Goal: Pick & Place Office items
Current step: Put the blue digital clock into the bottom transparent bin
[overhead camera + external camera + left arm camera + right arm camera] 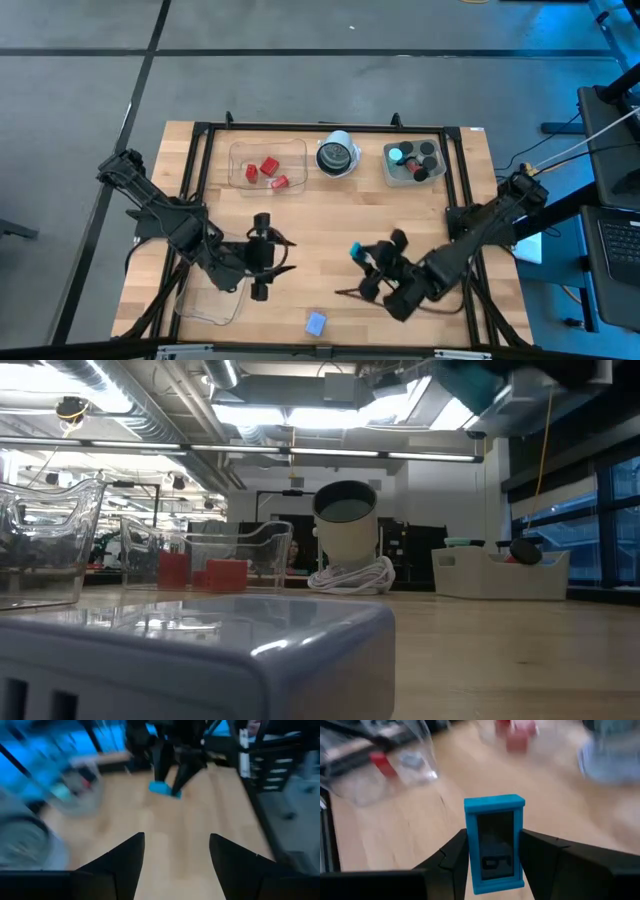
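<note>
My right gripper (365, 258) is over the table's middle right, shut on a teal rectangle (355, 250) with a dark face (494, 842). My left gripper (262, 256) hovers open over the middle left, pointing toward the right gripper, with bare wood between its fingers (175, 845). Red blocks (270, 170) lie in the far-left clear tray (240, 158). Black cylinders (428, 152) and a teal round cap (397, 155) sit in the far-right tray (388, 172). A pale-blue rectangle (316, 322) lies flat near the near edge. My right gripper pinches the teal rectangle between its two fingers, one on each long side edge (468, 850). The fingers (161, 765) slant down from the table's right. The rectangle's far end sticks out past the fingertips (495, 802), and it is lifted off the table.
A round white-rimmed object (337, 156) with a coiled cord stands between the two far trays. Another clear tray (208, 303) lies at the near-left corner beside my left arm. A black frame (330, 128) edges the table. Bare wood lies between the grippers.
</note>
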Tool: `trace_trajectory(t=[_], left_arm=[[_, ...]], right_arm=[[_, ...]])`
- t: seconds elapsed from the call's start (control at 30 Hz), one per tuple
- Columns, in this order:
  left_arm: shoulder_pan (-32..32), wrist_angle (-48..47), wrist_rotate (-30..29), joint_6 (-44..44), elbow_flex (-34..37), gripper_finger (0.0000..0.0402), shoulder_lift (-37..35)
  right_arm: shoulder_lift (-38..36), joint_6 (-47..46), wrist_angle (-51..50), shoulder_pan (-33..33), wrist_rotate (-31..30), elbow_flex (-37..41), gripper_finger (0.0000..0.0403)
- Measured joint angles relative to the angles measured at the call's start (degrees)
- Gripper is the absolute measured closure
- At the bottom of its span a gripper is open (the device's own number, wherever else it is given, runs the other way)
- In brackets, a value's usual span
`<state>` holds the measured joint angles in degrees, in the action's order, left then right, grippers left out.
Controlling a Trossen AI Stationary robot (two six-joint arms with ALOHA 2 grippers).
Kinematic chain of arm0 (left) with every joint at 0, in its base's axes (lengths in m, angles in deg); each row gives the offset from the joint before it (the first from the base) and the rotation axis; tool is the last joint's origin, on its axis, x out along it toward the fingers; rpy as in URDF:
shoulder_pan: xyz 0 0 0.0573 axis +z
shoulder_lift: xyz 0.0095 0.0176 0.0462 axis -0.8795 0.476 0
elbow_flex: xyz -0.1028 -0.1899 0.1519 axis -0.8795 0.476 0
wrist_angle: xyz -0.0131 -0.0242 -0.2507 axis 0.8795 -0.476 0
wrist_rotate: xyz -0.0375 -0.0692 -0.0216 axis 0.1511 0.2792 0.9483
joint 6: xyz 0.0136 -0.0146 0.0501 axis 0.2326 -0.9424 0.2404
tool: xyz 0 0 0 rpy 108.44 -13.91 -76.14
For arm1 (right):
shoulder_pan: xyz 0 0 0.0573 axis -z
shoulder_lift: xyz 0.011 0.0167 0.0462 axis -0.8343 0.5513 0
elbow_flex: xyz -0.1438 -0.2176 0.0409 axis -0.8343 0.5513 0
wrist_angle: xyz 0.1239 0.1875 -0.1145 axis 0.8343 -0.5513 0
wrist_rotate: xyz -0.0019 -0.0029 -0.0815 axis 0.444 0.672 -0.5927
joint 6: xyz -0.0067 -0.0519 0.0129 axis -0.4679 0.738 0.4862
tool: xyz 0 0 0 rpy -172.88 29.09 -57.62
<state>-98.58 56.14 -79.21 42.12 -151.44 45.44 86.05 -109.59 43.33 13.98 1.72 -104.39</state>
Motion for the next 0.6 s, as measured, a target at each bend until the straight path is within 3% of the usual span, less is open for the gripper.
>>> trace_trajectory(t=[0.13,0.2,0.27,0.4,0.6], left_arm=[[0.10,4.73,-9.33,5.24,0.01,0.0180,0.37],[1.21,7.38,-12.92,1.60,0.02,0.0181,0.37],[2.83,8.88,-14.28,-7.85,0.02,0.0182,0.37],[6.38,8.79,-10.44,-26.24,0.02,0.0182,0.34],[12.43,5.28,1.47,-40.46,0.02,0.0182,0.33]], right_arm=[[-1.93,21.26,11.10,4.08,-0.06,0.00,0.0264],[-2.31,33.19,16.39,5.91,1.90,0.00,0.0264],[-2.31,45.21,20.43,7.49,4.14,-0.04,0.0264],[-2.31,62.28,23.02,10.14,5.31,-0.04,0.0264],[-2.31,70.56,23.04,13.70,0.72,-0.04,0.0264]])
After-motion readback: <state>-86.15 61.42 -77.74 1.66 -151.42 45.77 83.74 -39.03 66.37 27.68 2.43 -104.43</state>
